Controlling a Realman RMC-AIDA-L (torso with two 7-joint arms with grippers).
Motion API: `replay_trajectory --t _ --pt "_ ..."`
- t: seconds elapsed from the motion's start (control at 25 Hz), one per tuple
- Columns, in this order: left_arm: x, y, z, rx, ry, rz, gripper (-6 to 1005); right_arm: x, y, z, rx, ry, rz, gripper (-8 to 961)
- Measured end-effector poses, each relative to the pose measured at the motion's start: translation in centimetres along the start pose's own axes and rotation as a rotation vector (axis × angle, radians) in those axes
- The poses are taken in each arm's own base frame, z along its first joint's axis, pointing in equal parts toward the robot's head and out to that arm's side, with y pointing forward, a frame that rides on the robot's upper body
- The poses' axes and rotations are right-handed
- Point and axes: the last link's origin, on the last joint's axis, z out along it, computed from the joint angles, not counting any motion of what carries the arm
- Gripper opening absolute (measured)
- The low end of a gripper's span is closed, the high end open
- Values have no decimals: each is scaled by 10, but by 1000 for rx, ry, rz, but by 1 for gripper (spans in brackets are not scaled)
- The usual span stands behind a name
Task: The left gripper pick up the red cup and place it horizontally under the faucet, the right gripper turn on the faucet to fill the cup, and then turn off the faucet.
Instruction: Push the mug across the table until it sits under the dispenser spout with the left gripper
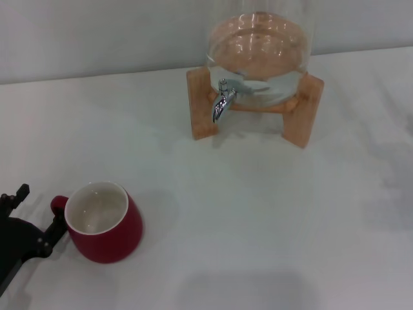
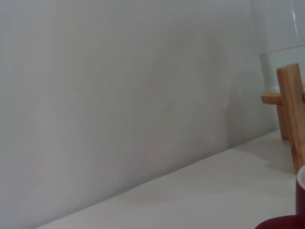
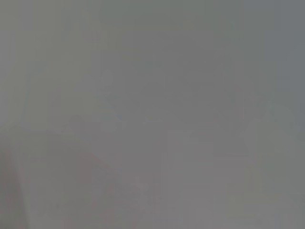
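Red cup point(image 1: 105, 223) sits upright on the white table point(image 1: 258, 219), near my left front corner of the head view, cream inside showing, small loop handle point(image 1: 58, 204) pointing toward my left gripper point(image 1: 26, 216). My left gripper is low at the left edge of that view, black fingers point(image 1: 53, 232) reaching to the cup's handle side; one finger tip lies just beside or touching the handle, another black tip point(image 1: 19, 192) sticks up well apart from it. Looks spread, not clamped on anything, cup not lifted.

Faucet point(image 1: 223, 99) is chrome, spout turned down, fixed at the front of the clear glass dispenser point(image 1: 261, 48), which rests on a wooden stand point(image 1: 205, 103) at the far side of the table. Cup and faucet are well apart, bare table between them. Nothing sits under the spout.

Left wrist view shows grey wall, table edge, one wooden leg point(image 2: 291, 114) and a sliver of red cup point(image 2: 286, 222) at the corner.

My right gripper is not visible in any view; right wrist view is only flat grey.
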Motion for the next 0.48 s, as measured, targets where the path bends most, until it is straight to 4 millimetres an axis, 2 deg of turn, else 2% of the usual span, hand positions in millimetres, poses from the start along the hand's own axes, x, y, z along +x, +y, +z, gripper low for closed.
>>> replay_trajectory --t 0.28,0.48 --pt "0 1 0 -3 -2 1 753 0 0 0 0 0 0 872" --pt "0 1 0 -3 -2 -1 544 0 0 0 1 1 0 872"
